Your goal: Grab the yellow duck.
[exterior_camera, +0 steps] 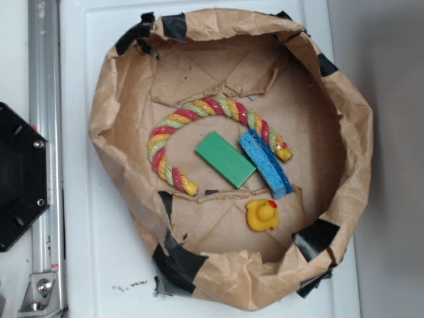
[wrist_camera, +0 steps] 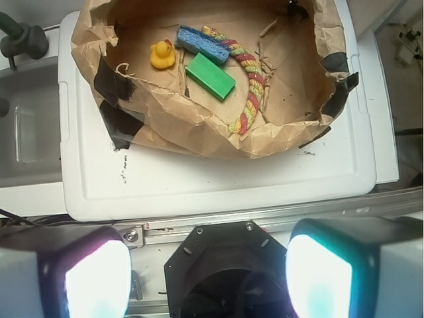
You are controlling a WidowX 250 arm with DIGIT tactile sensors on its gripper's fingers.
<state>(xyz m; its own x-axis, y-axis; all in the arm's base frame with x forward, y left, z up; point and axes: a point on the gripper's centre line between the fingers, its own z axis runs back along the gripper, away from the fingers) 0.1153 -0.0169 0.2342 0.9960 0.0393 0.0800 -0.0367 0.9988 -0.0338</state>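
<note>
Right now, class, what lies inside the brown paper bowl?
Inside the paper bowl: the yellow duck, a green block, a blue sponge and a striped rope. The sponge hides whatever is beneath it.

Evenly and brightly lit from above in both views, with soft short shadows inside the paper bowl (exterior_camera: 106,119). Slightly soft focus in the exterior view. In the wrist view, badly blurred, glowing pincer fingers (wrist_camera: 96,278) near the lens, and bowed edges.
</note>
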